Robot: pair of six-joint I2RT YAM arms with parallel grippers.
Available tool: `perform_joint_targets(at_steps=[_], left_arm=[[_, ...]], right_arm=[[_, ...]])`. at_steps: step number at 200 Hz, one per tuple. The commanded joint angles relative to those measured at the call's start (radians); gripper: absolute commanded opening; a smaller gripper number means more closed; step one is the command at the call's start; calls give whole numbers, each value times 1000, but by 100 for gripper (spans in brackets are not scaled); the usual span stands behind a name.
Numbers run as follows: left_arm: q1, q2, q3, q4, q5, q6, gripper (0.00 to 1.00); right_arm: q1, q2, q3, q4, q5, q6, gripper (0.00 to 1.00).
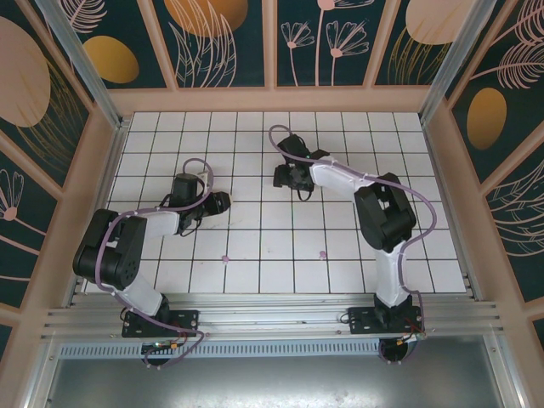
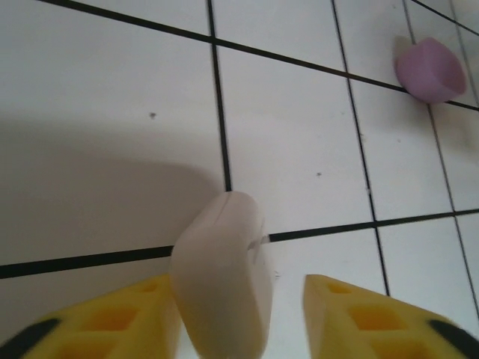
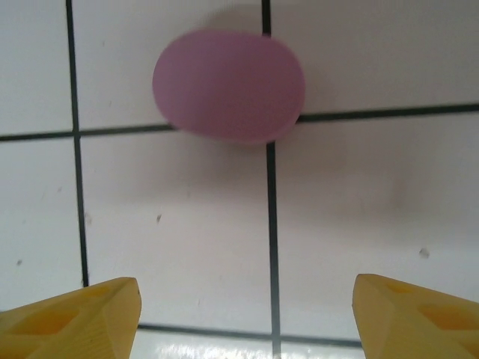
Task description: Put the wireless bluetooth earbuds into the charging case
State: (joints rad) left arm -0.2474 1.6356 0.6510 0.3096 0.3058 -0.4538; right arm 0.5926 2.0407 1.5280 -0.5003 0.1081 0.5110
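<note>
Case: pale oval thing with a thin seam, standing on edge on the tiled table. Its bottom end is cut off by the left wrist frame. I can't pick it out from above.
Left gripper: fingers spread. The case leans on one yellow finger, with a clear gap to the other. From above the gripper sits low over the left-middle tiles.
Right gripper: spread wide with nothing between the tips, which are cut off at the bottom edge. From above it's near the table's middle.
Purple oval: ahead of the right fingers, on a grid line, too blurry to say what it is.
Purple lump: small and rounded, well apart from the case.
Pink specks: two of them on the near tiles, the second off to the right. They're too tiny to make out.
</note>
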Motion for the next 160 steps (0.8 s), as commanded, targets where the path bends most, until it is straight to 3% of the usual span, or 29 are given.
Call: perform_joint_targets(at_steps=[1, 53, 84, 124, 160], left_arm=[[7, -54, 18, -55, -103, 56, 56], [7, -155, 24, -114, -201, 129, 66], [-2, -181, 16, -110, -190, 139, 69], [-180, -121, 88, -171, -334, 206, 72], [-257, -58, 123, -151, -374, 218, 74]], right_arm=[[-14, 55, 68, -70, 82, -9, 77], [-23, 156, 207, -101, 74, -18, 80], [-33, 229, 305, -132, 74, -20, 80], [-40, 309, 408, -170, 77, -27, 80], [-40, 344, 455, -191, 78, -40, 79]])
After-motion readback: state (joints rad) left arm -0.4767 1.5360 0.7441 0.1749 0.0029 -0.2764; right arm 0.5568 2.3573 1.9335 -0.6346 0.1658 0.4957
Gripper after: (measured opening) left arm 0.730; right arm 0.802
